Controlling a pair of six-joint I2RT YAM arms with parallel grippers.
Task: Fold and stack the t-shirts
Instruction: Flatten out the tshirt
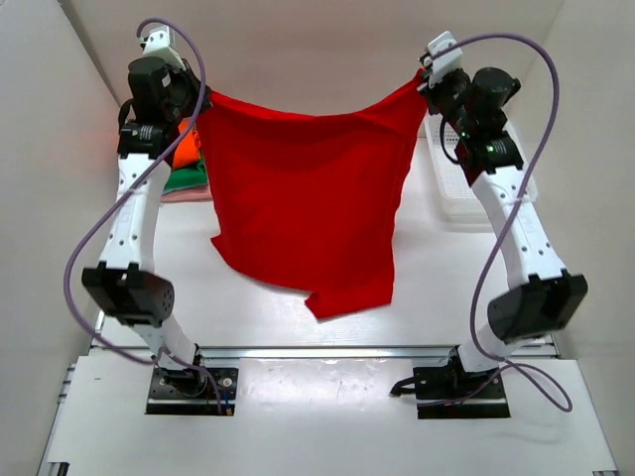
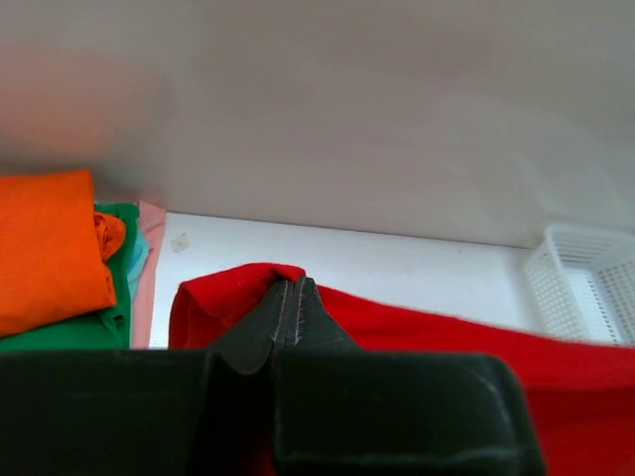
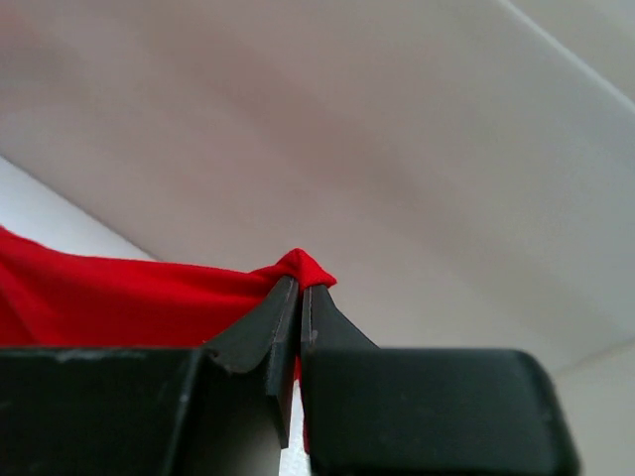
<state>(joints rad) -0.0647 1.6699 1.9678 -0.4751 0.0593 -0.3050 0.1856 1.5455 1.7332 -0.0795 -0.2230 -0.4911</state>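
Large red t-shirt [image 1: 308,198] hangs spread wide, lifted by two upper corners, lower edge uneven. At far left, folded orange t-shirt [image 2: 50,248] tops green t-shirt [image 2: 60,332] and pink t-shirt [image 2: 146,288].

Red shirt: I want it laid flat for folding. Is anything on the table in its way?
Nothing visible. The red shirt hangs over the table; the folded stack lies off its left side, the basket off its right. The table behind it looks bare.

We're looking at the white surface [image 1: 437,288]: at its far left edge lies a pink shirt [image 1: 184,196] under a folded pile, and at the far right edge sits a white mesh basket [image 1: 456,208].
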